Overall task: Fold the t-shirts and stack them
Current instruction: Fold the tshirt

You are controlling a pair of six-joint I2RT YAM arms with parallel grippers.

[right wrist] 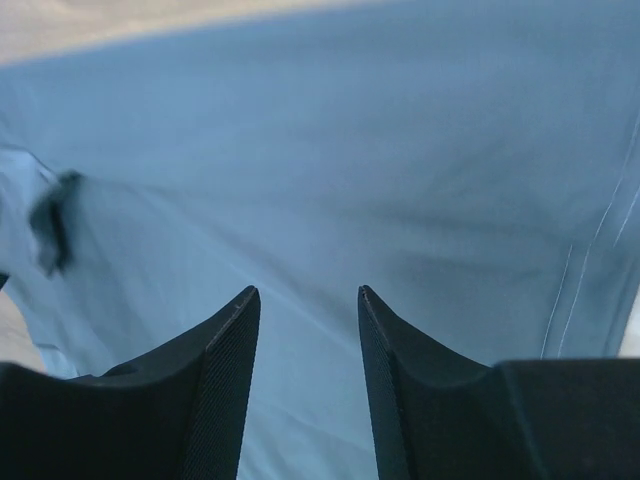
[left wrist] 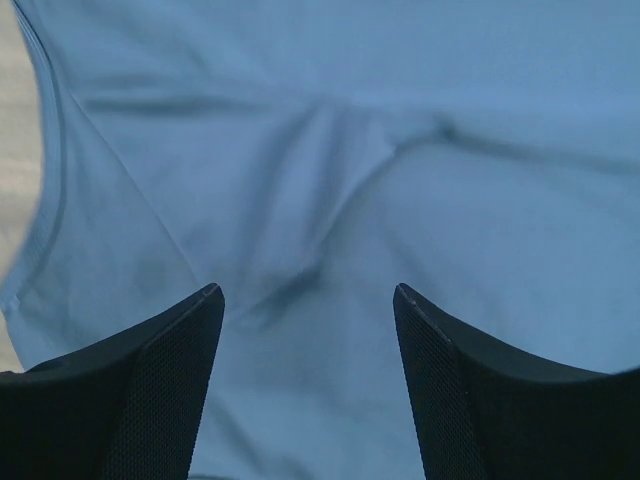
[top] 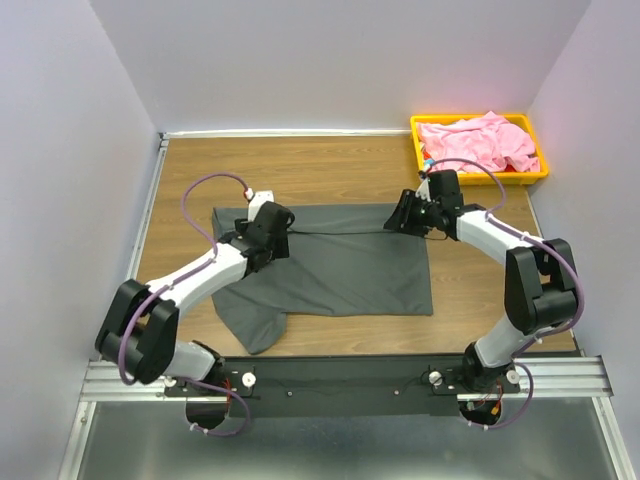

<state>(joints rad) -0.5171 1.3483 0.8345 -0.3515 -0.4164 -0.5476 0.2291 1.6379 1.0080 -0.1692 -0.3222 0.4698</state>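
Wrist views: left hand [left wrist: 306, 290] wide, empty over grey t-shirt [top: 350, 270]; right hand [right wrist: 307, 290] narrower, empty too.

The right gripper [right wrist: 307, 292] jaws stand parted with nothing between them, over the smooth grey t-shirt [right wrist: 350, 150]; table [right wrist: 100, 25] strip along top edge

You are looking at a wooden table [top: 330, 165] that is carrying a dark grey t-shirt [top: 350, 270], which is lying spread flat across its middle with one sleeve trailing toward the near left, while a yellow tray [top: 470, 118] is sitting on its far right corner.
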